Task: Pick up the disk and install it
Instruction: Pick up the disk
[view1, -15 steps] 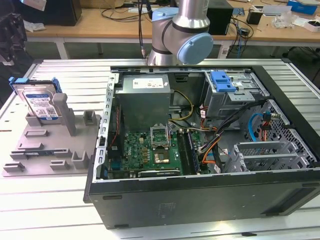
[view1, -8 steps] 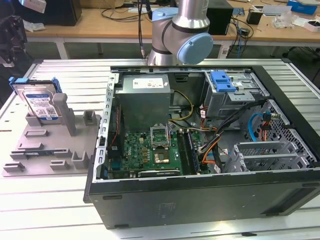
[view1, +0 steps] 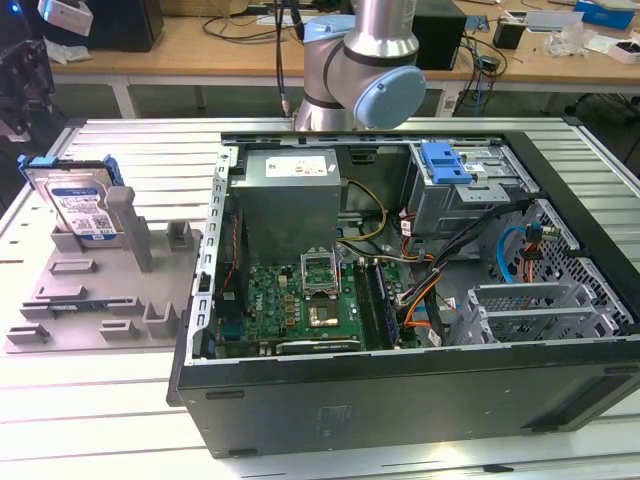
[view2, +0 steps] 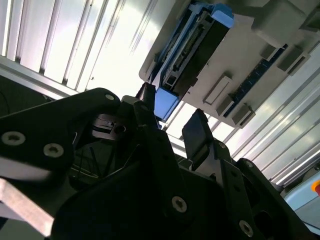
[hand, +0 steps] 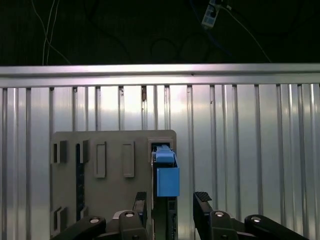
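Note:
The disk (view1: 80, 205) stands on edge in the grey holder (view1: 100, 300) at the exterior view's left, its silver face and white-and-blue label showing between blue side rails. In the first wrist view I look down on the disk's blue-railed top edge (hand: 165, 175). My gripper (hand: 171, 199) is open, with one black finger on each side of that edge and a gap to both. The second wrist view shows the open gripper (view2: 172, 112) a little short of the disk (view2: 192, 45), touching nothing.
An open computer case (view1: 400, 400) fills the exterior view's middle and right, with a motherboard (view1: 300, 300), cables and a drive bay with a blue latch (view1: 445, 160). The holder's upright posts (view1: 128, 225) stand beside the disk. The ribbed metal table (view1: 90, 400) lies beneath.

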